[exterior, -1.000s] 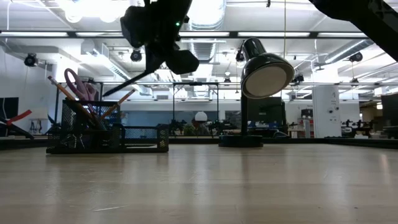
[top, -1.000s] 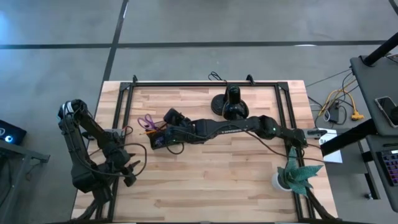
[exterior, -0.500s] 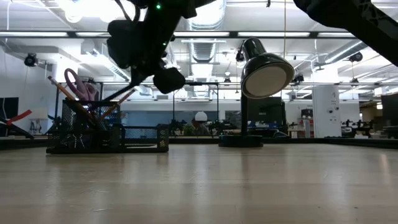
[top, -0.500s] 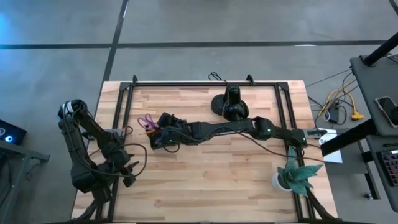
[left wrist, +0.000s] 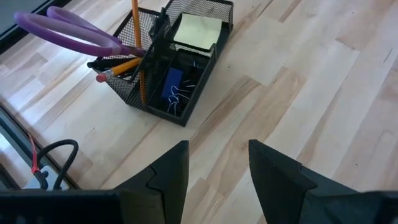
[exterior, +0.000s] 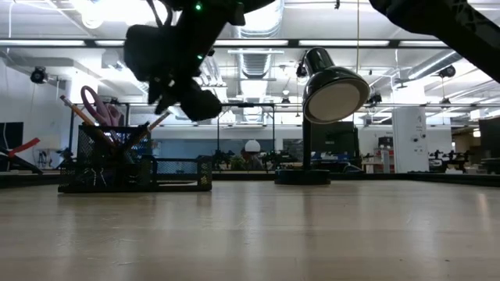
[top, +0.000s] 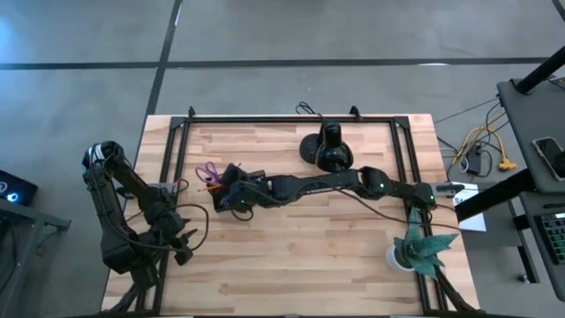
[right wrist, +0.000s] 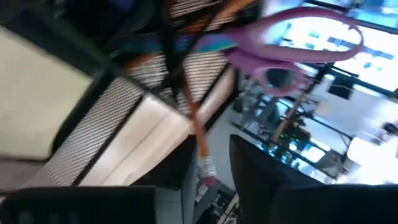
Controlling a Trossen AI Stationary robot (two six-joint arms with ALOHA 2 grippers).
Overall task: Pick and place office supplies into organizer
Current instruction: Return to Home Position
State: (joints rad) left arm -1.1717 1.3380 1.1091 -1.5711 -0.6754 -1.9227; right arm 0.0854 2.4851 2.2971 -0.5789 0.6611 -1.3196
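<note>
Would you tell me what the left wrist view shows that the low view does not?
Only the left wrist view: the organizer from above, with the yellow sticky-note pad and a blue item in its compartments, and the open left gripper apart from it. Only the low view: the black lamp, the right gripper hanging above the organizer, and the room behind. Both: the organizer, with the purple-handled scissors and orange pencil standing in it.

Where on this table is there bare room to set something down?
Bare wood: the wide strip between the left gripper and the plant; also the patch between the scissors and the lamp. Crowded: at the organizer, where the right gripper hovers. The right arm spans the middle.
</note>
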